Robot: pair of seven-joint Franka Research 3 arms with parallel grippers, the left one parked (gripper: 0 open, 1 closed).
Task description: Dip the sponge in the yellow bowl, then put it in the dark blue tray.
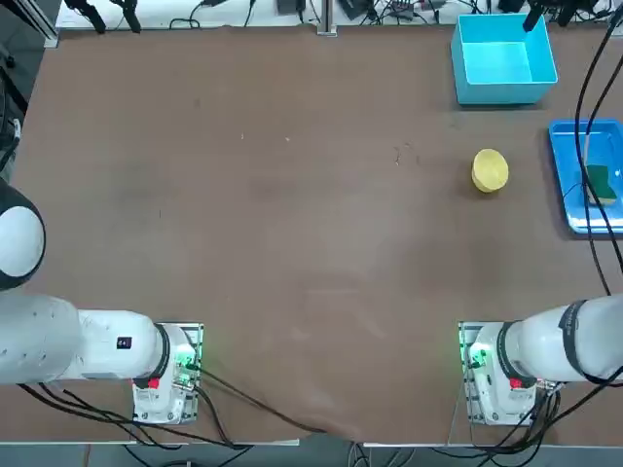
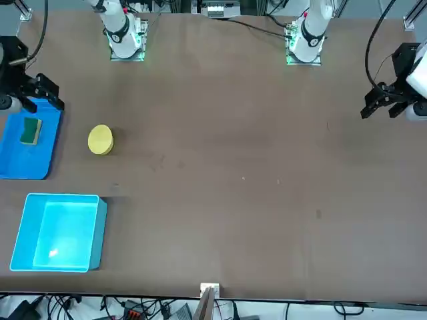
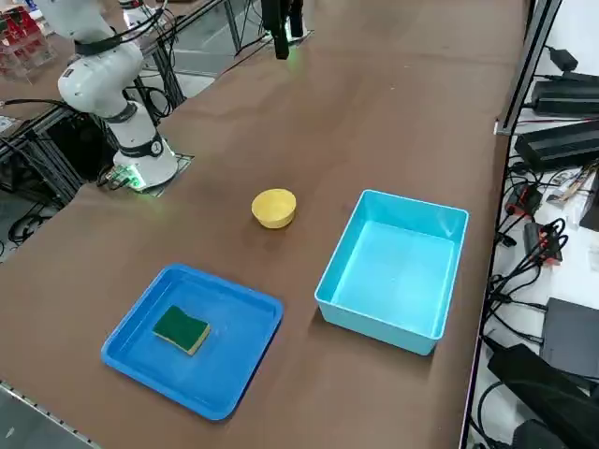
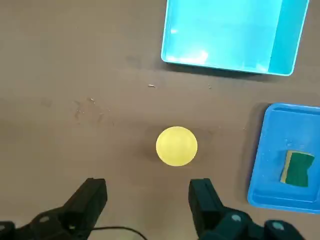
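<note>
The sponge point(image 3: 182, 329), green side up, lies flat inside the dark blue tray point(image 3: 234, 383) near the table's right edge. It also shows in the top view point(image 1: 602, 183) and the front view point(image 2: 31, 131). The yellow bowl point(image 1: 490, 170) stands alone on the brown table, a short way from the tray point(image 1: 569, 175). My right gripper point(image 4: 147, 200) hangs open and empty high above the table. Its fingers point(image 4: 92, 197) frame the bowl point(image 4: 176, 145) from above without touching it. In the front view the gripper point(image 2: 40, 97) only looks to be over the tray's point(image 2: 27, 163) robot-side end.
A deeper light cyan box point(image 1: 501, 58) stands at the far right corner, past the bowl and tray. Cables run along the table's far edge and its right side. The right arm's base point(image 3: 131, 140) is bolted at the near edge.
</note>
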